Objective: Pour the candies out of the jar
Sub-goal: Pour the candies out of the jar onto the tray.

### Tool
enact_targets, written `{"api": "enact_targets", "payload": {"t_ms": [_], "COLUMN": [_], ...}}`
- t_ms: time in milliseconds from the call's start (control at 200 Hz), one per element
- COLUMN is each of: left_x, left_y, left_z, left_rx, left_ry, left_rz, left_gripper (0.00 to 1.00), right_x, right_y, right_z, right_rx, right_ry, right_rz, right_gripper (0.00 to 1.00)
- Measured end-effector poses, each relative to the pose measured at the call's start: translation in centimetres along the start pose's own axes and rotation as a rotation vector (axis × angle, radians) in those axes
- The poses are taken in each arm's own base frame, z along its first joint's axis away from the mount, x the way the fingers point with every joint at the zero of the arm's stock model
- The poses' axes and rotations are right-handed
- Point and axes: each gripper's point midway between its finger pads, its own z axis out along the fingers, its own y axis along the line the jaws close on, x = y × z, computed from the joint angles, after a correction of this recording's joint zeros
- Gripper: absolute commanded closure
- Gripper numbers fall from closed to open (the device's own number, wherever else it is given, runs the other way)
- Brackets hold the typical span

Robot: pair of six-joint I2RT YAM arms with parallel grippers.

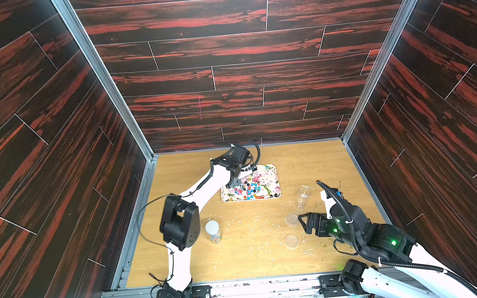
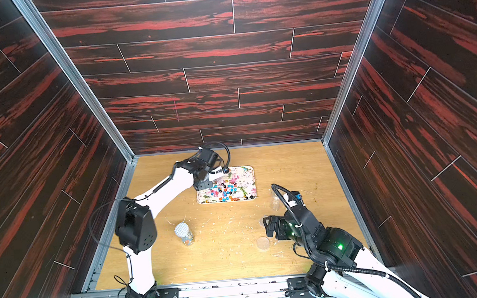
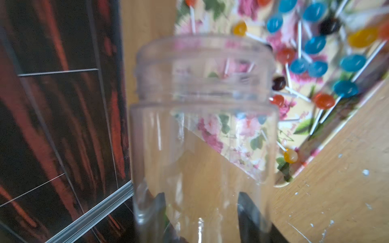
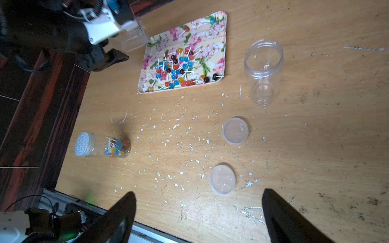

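In the left wrist view my left gripper (image 3: 202,199) is shut on a clear, empty jar (image 3: 202,126). Its open mouth points toward the left edge of the floral tray (image 3: 212,130). Many candies (image 3: 313,45), round balls on thin white sticks in blue, orange, red and dark colours, lie spread on the tray (image 1: 271,172) in both top views (image 2: 227,189). The right wrist view shows the held jar (image 4: 134,37) just beside the tray's corner (image 4: 219,27). My right gripper (image 4: 199,194) hangs open over bare table at the right (image 1: 302,224), holding nothing.
A lidded jar (image 1: 213,230) with candies inside (image 4: 115,148) stands front left. An empty open jar (image 4: 263,71) stands right of the tray. Two clear lids (image 4: 235,130) (image 4: 222,179) lie by my right gripper. Pale crumbs litter the wooden table (image 1: 253,241).
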Motion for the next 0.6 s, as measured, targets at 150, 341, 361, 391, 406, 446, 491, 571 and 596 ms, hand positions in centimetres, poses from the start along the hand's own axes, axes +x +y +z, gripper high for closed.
{"api": "enact_targets", "payload": {"t_ms": [150, 341, 361, 391, 406, 446, 491, 571, 596], "left_x": [-1.7, -2.5, -2.6, -2.7, -2.8, -3.0, -3.3, -3.7, -3.8], "left_y": [1.4, 1.0, 1.0, 0.8, 0.8, 0.6, 0.2, -0.7, -0.9], "left_z": [-3.0, -6.5, -7.0, -7.6, -8.0, -8.8, -9.9, -11.6, -12.0], "left_rx": [-0.027, -0.030, -0.028, -0.024, -0.023, -0.018, -0.004, 0.026, 0.032], "left_ry": [-0.135, -0.323, -0.344, -0.377, -0.392, -0.437, -0.498, -0.599, -0.626], "left_rz": [-0.080, -0.193, -0.205, -0.223, -0.233, -0.255, -0.280, -0.323, -0.337], "left_gripper": [0.52, 0.52, 0.52, 0.51, 0.51, 0.50, 0.50, 0.49, 0.49], "right_x": [-1.2, -5.2, -5.9, -6.7, -7.3, -8.5, -9.8, -11.9, -12.4], "right_y": [0.5, 1.8, 2.0, 2.2, 2.2, 2.5, 2.9, 4.0, 4.5], "right_z": [-0.8, -1.8, -1.7, -1.6, -1.5, -1.2, -0.7, 0.3, 0.5], "right_rx": [-0.012, -0.049, -0.053, -0.061, -0.062, -0.077, -0.099, -0.147, -0.167], "right_ry": [-0.039, -0.120, -0.129, -0.135, -0.139, -0.141, -0.139, -0.122, -0.115], "right_rz": [-0.012, -0.010, -0.003, 0.005, 0.012, 0.026, 0.034, 0.030, 0.028], "right_gripper": [0.11, 0.15, 0.16, 0.16, 0.17, 0.18, 0.18, 0.19, 0.19]}}
